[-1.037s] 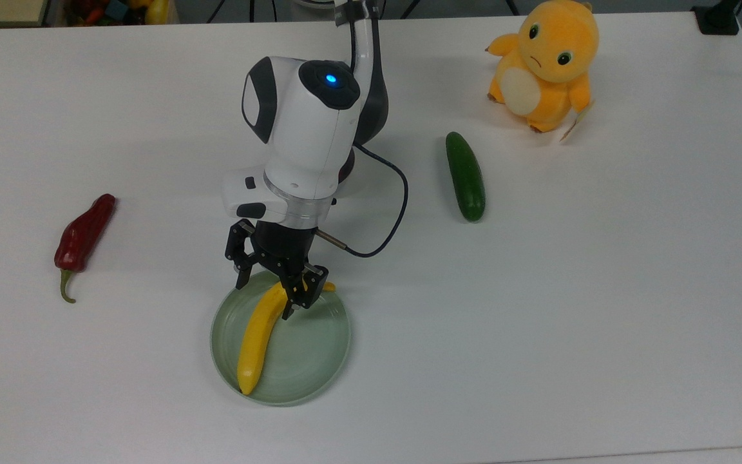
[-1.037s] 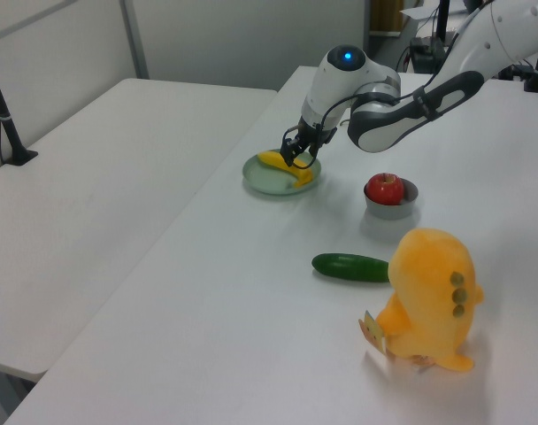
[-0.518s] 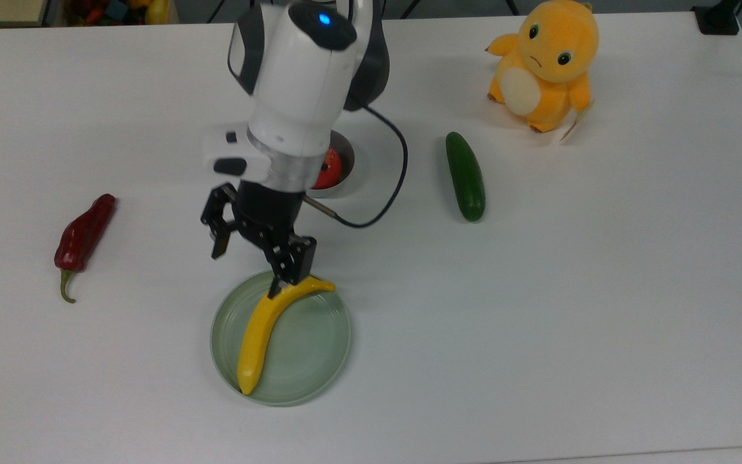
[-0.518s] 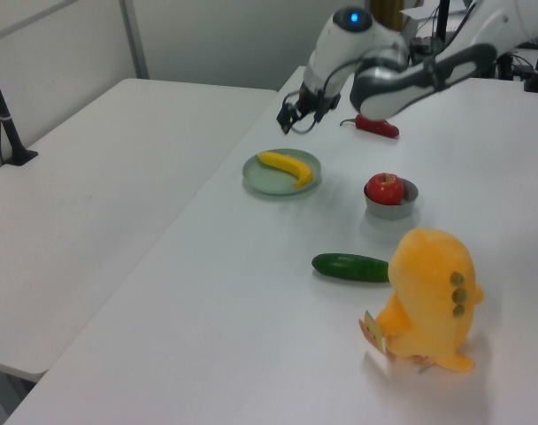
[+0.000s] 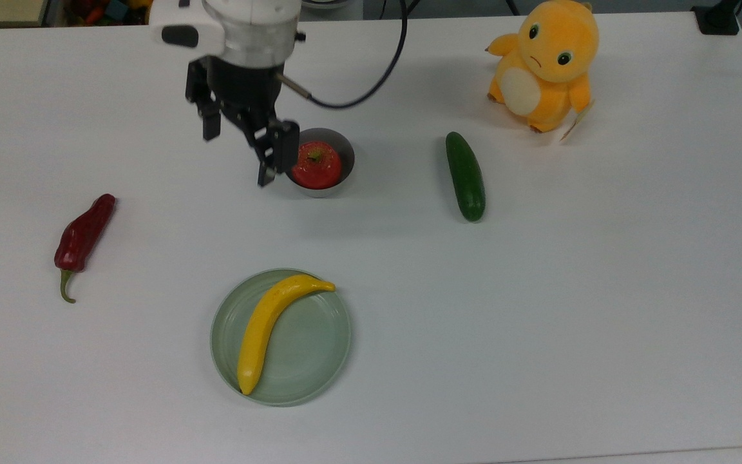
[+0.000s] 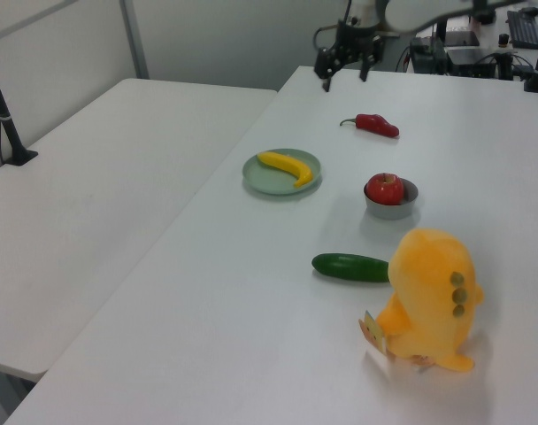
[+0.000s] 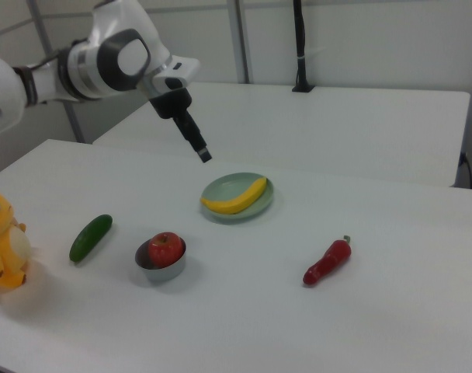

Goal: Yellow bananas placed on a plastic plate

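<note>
The curved yellow banana (image 5: 266,328) lies on the round sage-green plastic plate (image 5: 319,357); the empty claw (image 5: 237,145), fingers spread, hangs well apart. Risk: the overhanging stem tips it off if bumped.

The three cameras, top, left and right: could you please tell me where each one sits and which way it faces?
Top view: high above, looking down on the table; the gripper, fingers open, shows at the upper edge.
Left view: beside the table's plush toy end, facing the far gripper.
Right view: the opposite side, facing the arm and gripper.
All share the banana on the plate.
</note>
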